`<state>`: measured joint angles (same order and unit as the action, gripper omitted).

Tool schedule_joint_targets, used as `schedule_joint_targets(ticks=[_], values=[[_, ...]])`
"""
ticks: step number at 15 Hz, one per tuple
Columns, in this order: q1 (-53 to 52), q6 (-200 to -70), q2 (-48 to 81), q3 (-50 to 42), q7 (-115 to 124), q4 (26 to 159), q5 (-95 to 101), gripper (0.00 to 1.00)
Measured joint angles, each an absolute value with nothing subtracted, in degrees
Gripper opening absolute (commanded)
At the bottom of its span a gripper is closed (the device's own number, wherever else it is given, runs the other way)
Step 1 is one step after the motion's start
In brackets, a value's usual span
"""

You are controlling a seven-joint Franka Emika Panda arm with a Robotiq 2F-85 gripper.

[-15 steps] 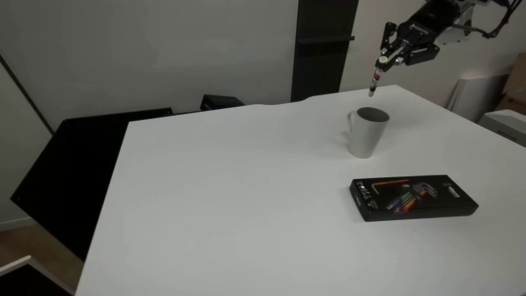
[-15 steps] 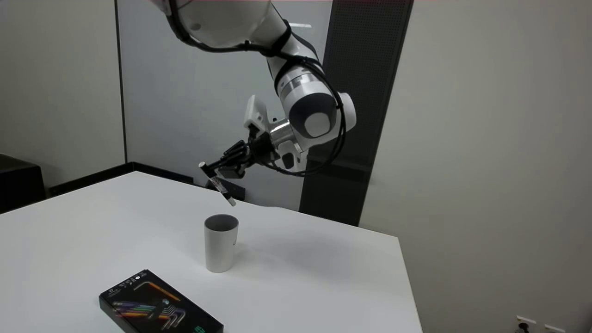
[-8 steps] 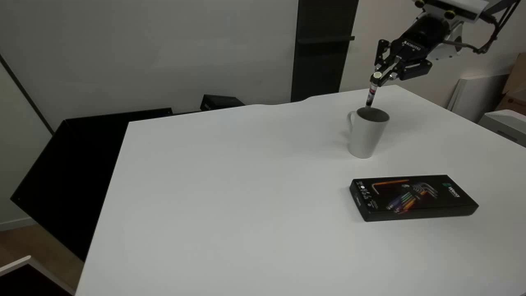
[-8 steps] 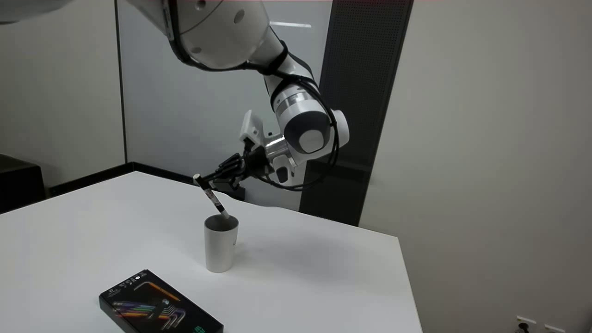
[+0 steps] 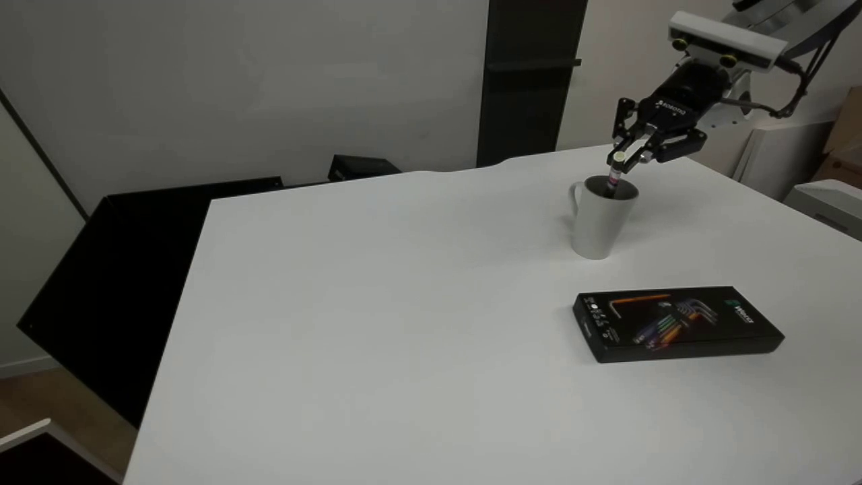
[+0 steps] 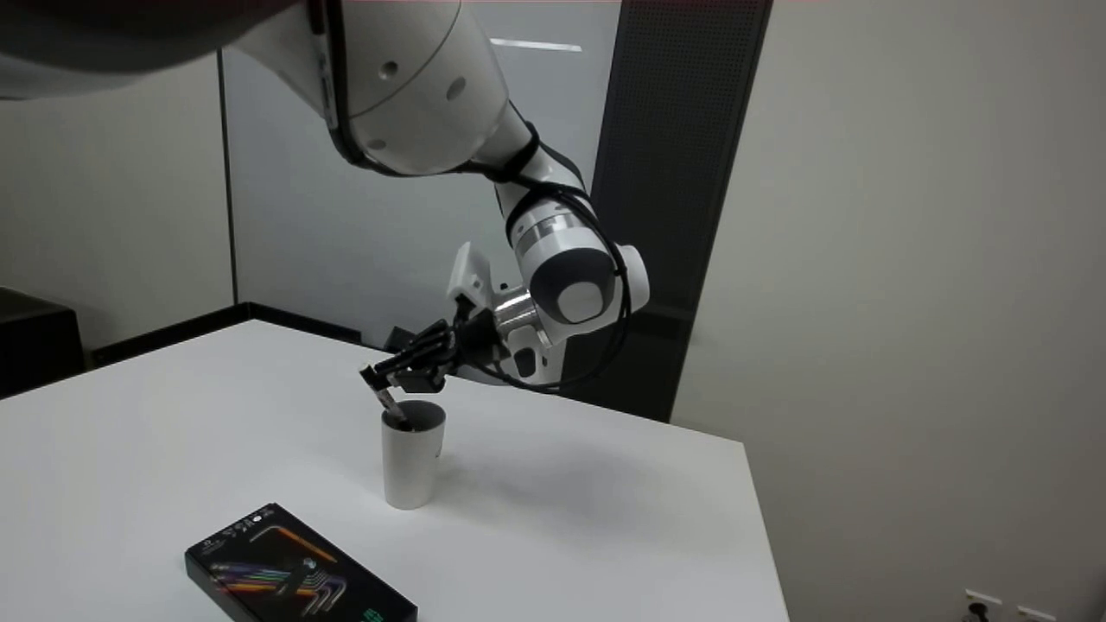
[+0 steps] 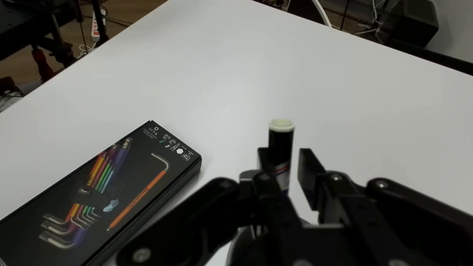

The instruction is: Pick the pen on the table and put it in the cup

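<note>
The pen (image 5: 613,179), black with a pale end and a light label, stands tilted with its lower part inside the cup. The light-grey cup (image 5: 596,225) is upright on the white table (image 5: 377,316). In an exterior view, the pen (image 6: 391,404) leans over the rim of the cup (image 6: 410,471). My gripper (image 7: 284,160) is just above the cup, around the pen's upper part. In the wrist view the pen (image 7: 281,144) is against the left finger, and a gap shows between it and the right finger (image 7: 309,173). The cup (image 7: 238,245) is mostly hidden there.
A flat black box (image 5: 677,325) with pictures of coloured hex keys lies near the cup. It also shows in the wrist view (image 7: 99,192). The table's back edge and a wall lie behind the arm. Boxes stand beyond the table's side (image 5: 832,205).
My gripper has moved down with the pen from above the cup to just over the rim. The pen's lower end has gone into the cup. The cup and box have not moved.
</note>
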<state>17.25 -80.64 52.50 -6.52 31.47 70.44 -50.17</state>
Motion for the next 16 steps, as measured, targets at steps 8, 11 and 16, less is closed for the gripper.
schedule_joint_targets(ticks=[8, 11, 16], values=[[13.5, -83.7, 45.5, -8.8, 25.2, 69.9, -35.9, 1.0], [12.5, -83.6, 41.0, -8.9, 21.7, 70.3, -27.1, 1.0], [11.4, -83.5, 35.2, -8.9, 11.9, 72.2, -12.5, 1.0]])
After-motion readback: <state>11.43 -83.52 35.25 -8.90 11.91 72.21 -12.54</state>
